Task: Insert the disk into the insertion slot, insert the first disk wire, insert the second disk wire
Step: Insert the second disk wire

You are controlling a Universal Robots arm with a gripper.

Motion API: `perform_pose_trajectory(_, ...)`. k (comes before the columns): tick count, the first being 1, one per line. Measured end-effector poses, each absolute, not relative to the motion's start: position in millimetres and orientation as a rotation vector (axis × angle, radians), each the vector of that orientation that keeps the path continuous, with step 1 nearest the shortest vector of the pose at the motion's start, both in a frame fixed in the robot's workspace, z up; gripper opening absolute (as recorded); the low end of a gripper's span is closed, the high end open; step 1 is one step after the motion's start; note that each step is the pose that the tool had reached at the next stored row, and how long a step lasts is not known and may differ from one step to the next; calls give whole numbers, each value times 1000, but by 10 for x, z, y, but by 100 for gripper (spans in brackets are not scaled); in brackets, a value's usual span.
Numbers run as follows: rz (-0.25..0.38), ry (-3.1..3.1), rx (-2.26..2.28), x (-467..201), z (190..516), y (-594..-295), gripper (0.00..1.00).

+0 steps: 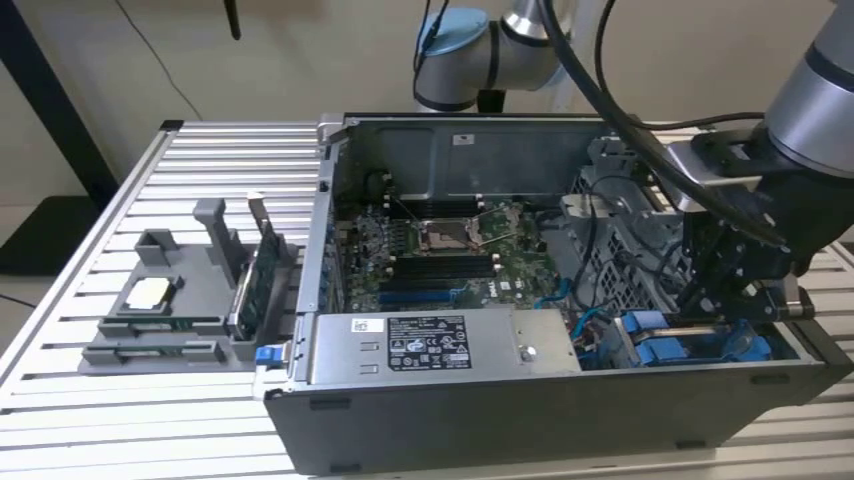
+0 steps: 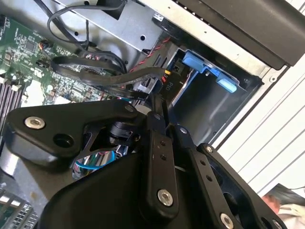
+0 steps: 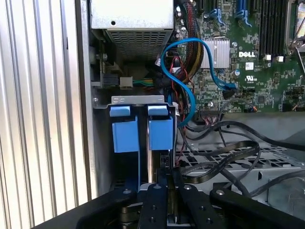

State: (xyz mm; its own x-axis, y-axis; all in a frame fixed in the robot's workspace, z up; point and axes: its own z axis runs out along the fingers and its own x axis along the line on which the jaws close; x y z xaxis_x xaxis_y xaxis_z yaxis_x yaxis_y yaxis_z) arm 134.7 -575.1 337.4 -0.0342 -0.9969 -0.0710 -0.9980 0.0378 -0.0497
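Your jaws are drawn nearly together, pinched around something thin and dark at their tips. From these pictures you cannot tell for sure whether that is a wire connector, though the black cable looping just beside them suggests it.

They sit right at the disk, whose blue carrier tabs stand upright inside the insertion slot, the dark metal bay in the corner of the computer case. In the exterior view that corner lies toward the counter's front edge, at the exterior view's right, with the arm reaching down into it.

So count the first step as done: the disk looks seated in its bay. The wire work is where you are now. Whether either disk wire is already plugged in is hidden behind the jaws and the carrier. The blue cable curls from the motherboard toward the bay, but its end is hidden.
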Motion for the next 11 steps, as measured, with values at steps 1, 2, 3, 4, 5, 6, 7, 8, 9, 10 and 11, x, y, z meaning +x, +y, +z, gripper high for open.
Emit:
perform_pose_trajectory(1, 21, 2199, -2121, 1347, 3371, -5751, 16)
perform_pose_trajectory(2, 21, 2199, -2121, 1347, 3370, -5751, 16)
perform_pose_trajectory(3, 21, 2199, -2121, 1347, 3370, -5751, 16)
perform_pose_trajectory(4, 21, 2199, -2121, 1347, 3369, -5751, 16)
perform_pose_trajectory(5, 21, 2199, -2121, 1347, 3369, -5751, 16)
perform_pose_trajectory(6, 21, 2199, -2121, 1347, 3368, -5750, 16)
perform_pose_trajectory(7, 21, 2199, -2121, 1347, 3366, -5751, 16)
perform_pose_trajectory(8, 21, 2199, -2121, 1347, 3365, -5751, 16)
perform_pose_trajectory(9, 21, 2199, -2121, 1347, 3363, -5751, 16)
perform_pose_trajectory(10, 21, 2199, -2121, 1347, 3361, -5750, 16)
perform_pose_trajectory(11, 21, 2199, -2121, 1347, 3360, -5751, 16)
